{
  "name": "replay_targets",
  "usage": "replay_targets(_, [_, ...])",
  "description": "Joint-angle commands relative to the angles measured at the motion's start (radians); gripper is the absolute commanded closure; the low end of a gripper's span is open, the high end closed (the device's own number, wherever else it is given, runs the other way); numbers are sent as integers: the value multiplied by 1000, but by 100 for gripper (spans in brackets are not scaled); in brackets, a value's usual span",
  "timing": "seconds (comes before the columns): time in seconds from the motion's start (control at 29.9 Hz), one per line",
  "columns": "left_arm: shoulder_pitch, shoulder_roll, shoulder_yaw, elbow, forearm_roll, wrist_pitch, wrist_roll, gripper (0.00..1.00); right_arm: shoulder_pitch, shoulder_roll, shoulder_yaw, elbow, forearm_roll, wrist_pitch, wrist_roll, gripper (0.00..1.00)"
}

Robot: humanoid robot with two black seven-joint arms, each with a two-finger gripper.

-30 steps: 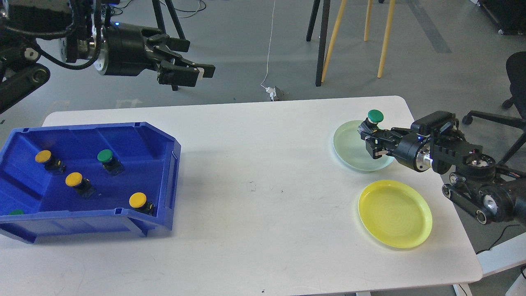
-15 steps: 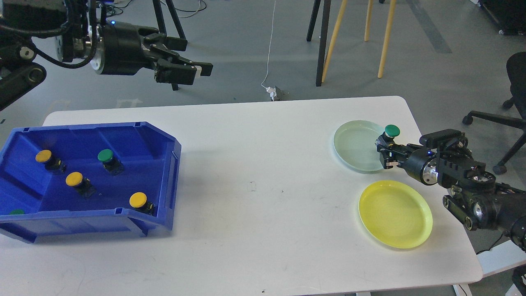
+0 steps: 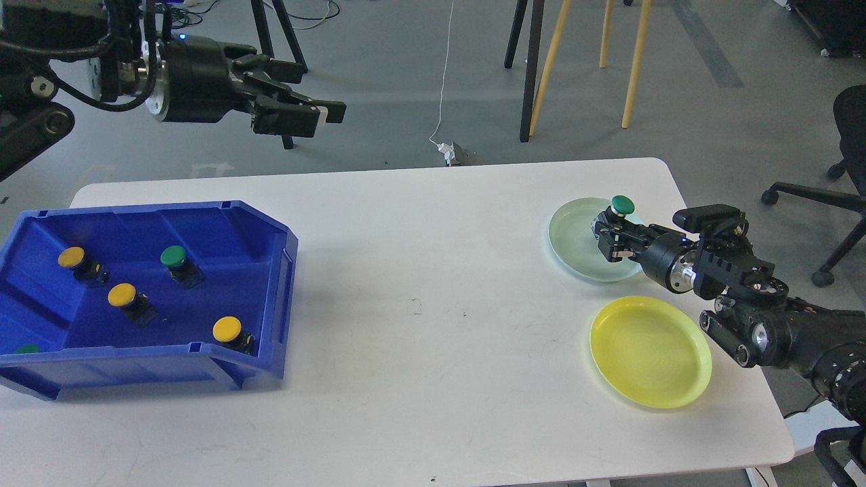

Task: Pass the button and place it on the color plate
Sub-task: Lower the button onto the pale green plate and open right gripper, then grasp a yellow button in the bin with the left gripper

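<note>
At far left, our blue bin holds three yellow buttons and a green one; a further green cap shows at its near edge. Above and behind it, our left gripper hangs over the floor beyond the table, fingers fully parted, holding nothing. At right, our right gripper appears closed on the green button over the pale green plate; whether the button touches it is unclear. The yellow plate lies just nearer.
</note>
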Motion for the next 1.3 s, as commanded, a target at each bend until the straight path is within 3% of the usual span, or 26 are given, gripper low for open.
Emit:
replay_targets(0.0, [7, 1, 1, 17, 0, 0, 0, 0, 4, -4, 1, 0, 35, 1, -3, 6])
replay_targets(0.27, [45, 119, 12, 11, 5, 0, 0, 1, 24, -9, -1, 0, 126, 13, -10, 2])
replay_targets(0.43, [155, 260, 38, 3, 8, 0, 0, 1, 57, -12, -4, -10, 222, 27, -17, 2])
replay_targets(0.6, [258, 315, 82, 3, 18, 0, 0, 1, 68, -3, -3, -46, 236, 27, -20, 2])
replay_targets(0.9, [467, 302, 117, 11, 78, 0, 0, 1, 90, -15, -6, -52, 276, 27, -29, 2])
replay_targets(1.17, [461, 224, 104, 17, 60, 0, 0, 1, 85, -24, -6, -52, 276, 27, -29, 2])
replay_targets(1.27, [442, 141, 101, 76, 60, 0, 0, 1, 84, -23, -6, -52, 276, 27, -30, 2])
